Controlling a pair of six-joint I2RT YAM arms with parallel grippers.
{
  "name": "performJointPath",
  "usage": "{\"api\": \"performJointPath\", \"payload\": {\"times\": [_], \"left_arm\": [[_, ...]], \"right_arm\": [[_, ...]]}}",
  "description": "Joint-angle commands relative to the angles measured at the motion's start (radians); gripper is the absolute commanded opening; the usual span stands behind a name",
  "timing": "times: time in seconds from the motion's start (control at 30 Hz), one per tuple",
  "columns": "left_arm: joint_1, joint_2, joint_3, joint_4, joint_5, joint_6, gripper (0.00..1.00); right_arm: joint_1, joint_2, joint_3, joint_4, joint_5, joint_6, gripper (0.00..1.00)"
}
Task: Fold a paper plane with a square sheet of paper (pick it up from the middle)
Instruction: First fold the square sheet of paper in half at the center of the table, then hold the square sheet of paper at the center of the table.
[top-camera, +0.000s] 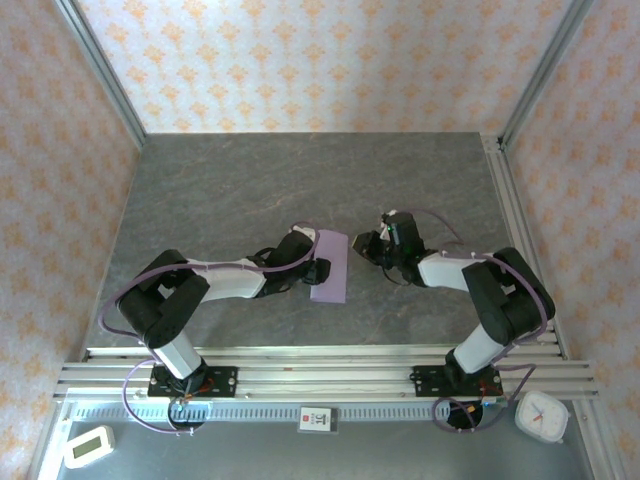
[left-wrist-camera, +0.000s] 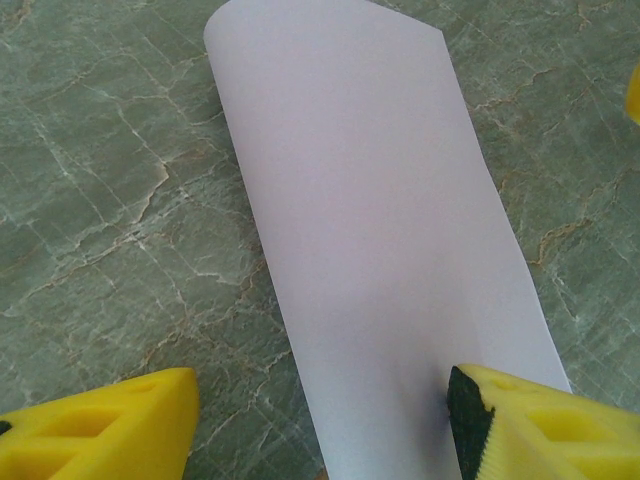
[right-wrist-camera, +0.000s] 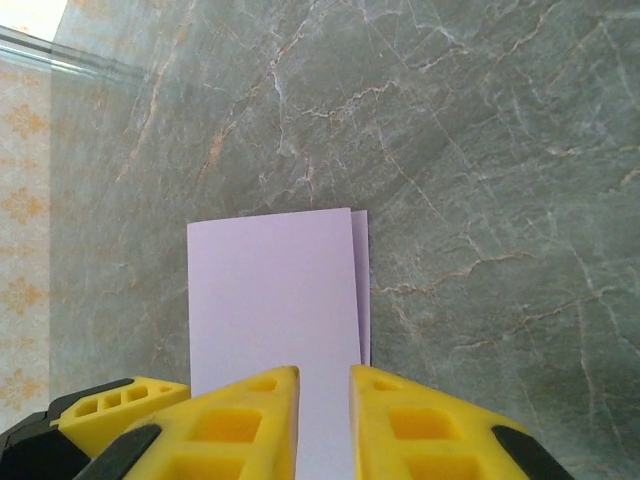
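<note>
Smooth lilac paper (top-camera: 330, 265), marbled grey table (top-camera: 250, 190)

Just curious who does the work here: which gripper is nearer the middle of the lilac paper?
Left. The left gripper straddles one long edge of the lilac paper about halfway along, fingers open; the right gripper sits at its far right corner.

A grey-green marbled stone-look counter (top-camera: 300, 180) is enclosed by cream walls with an orange floral pattern (top-camera: 300, 60). Silver aluminium rails (top-camera: 320, 365) run along its near edge. Below them lie a white digital timer (top-camera: 88, 446), a small white label card (top-camera: 318, 419) and a white analogue clock (top-camera: 543, 416).
</note>
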Motion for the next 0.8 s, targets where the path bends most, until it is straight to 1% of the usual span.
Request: {"api": "performJointPath", "payload": {"times": [0.0, 0.47, 0.53, 0.7, 0.77], "left_arm": [[0.011, 0.004, 0.003, -0.018, 0.007, 0.025, 0.69], [0.013, 0.024, -0.006, -0.002, 0.006, 0.015, 0.69], [0.013, 0.027, -0.008, 0.0, 0.007, 0.013, 0.69], [0.013, 0.033, -0.007, 0.0, 0.007, 0.016, 0.69], [0.013, 0.032, -0.009, 0.003, 0.016, 0.017, 0.69]], "right_arm": [[0.009, 0.011, 0.025, 0.025, -0.002, -0.001, 0.19], [0.041, 0.043, 0.035, 0.039, -0.011, 0.002, 0.12], [0.045, 0.045, 0.034, 0.038, -0.014, 0.003, 0.1], [0.057, 0.058, 0.034, 0.048, -0.022, 0.003, 0.01], [0.06, 0.062, 0.036, 0.05, -0.025, 0.003, 0.0]]}}
